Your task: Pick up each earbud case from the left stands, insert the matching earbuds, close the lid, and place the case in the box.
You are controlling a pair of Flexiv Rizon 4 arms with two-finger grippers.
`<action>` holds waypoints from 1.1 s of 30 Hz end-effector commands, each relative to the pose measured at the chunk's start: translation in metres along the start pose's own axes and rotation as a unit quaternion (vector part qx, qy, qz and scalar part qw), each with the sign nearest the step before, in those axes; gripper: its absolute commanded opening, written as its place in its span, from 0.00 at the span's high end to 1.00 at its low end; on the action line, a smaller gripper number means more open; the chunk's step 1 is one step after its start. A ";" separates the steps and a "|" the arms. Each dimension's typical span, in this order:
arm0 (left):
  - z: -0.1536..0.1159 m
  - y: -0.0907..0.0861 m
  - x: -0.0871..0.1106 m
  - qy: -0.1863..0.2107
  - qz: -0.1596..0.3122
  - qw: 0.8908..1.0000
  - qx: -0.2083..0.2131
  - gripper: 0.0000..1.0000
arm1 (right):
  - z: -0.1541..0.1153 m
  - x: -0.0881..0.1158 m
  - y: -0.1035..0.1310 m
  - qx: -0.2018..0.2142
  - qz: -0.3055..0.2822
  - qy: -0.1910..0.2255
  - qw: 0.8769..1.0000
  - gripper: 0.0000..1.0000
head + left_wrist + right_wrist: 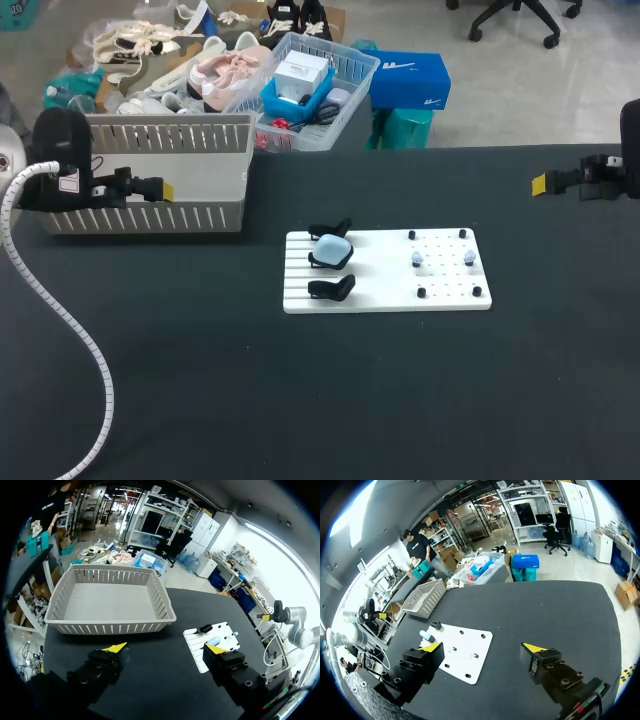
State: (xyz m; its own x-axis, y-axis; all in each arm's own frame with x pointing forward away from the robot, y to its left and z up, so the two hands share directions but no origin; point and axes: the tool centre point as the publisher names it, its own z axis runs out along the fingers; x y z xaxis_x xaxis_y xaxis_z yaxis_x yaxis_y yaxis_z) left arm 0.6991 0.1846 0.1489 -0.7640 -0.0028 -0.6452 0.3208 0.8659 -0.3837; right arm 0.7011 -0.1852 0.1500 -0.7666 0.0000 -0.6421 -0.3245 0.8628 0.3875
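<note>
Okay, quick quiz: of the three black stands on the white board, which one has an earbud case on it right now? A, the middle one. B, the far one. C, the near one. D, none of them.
A: the light blue case sits on the middle stand, while the far stand and the near stand hold nothing.

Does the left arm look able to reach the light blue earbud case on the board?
Probably yes: the earbud case sits exposed on its stand, with bare table between it and the open left gripper; the basket lies aside.
</note>
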 end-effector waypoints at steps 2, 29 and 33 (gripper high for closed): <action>0.000 0.000 -0.001 0.002 0.000 1.000 0.000 0.00 | 0.000 0.000 -0.001 -0.001 0.000 0.000 1.000 0.00; 0.002 -0.011 -0.018 -0.012 0.133 0.986 0.098 0.00 | 0.000 0.000 -0.001 -0.001 0.000 0.000 1.000 0.00; 0.008 -0.015 -0.025 -0.014 0.183 0.974 0.136 0.00 | 0.000 0.000 -0.001 -0.001 0.000 0.000 1.000 0.00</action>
State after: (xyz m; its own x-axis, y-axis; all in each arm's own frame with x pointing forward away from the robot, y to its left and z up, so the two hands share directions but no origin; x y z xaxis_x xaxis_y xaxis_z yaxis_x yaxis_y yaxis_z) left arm 0.7118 0.1661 0.1723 -0.6331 0.2358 -0.7373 0.5798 0.7755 -0.2499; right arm 0.7011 -0.1852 0.1500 -0.7666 0.0001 -0.6421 -0.3245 0.8629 0.3875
